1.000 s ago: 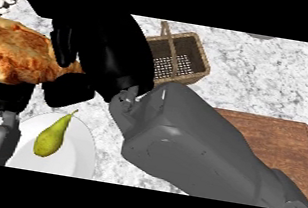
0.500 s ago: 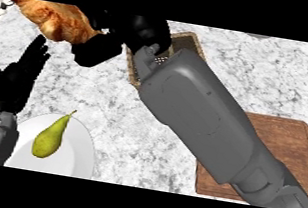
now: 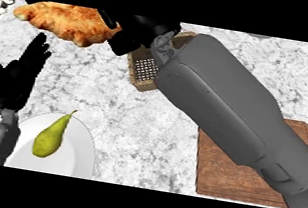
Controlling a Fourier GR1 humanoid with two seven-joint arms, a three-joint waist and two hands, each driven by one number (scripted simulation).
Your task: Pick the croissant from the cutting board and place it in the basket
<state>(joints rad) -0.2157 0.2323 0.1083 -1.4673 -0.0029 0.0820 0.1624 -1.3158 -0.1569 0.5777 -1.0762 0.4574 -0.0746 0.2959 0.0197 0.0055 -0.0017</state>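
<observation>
Head view is looking steeply down on a marble-patterned counter (image 3: pixel 132 123). R hand (image 3: pixel 134 34) is sitting near the top edge, its black fingers curling round the right end of the croissant (image 3: pixel 69 21) and pinching it. Croissant is showing golden-brown at upper left, held up off the counter, w/ most of its body sticking out to the left of the hand. R forearm (image 3: pixel 230 113), grey & thick, is running diagonally from the lower-right corner up to that hand, covering much of the basket (image 3: pixel 144 71). Only part of the basket is showing: a brown wall w/ a mesh-like panel just below the hand, plus a bit of rim beside the wrist. Croissant is lying left of the basket in the view, not inside it; can't tell how high above the counter it is hanging.

Cutting board (image 3: pixel 239 177) is sitting at lower right, brown wood, w/ a handle hole at its right end, partly hidden under the forearm, & nothing is showing on its visible part.

L hand (image 3: pixel 15 79) is resting at the left edge, fingers straight & pointing up, spread slightly, holding nothing. Just below & right of it a white plate (image 3: pixel 77 157) is carrying a green pear (image 3: pixel 51 136), stem pointing up-right.
</observation>
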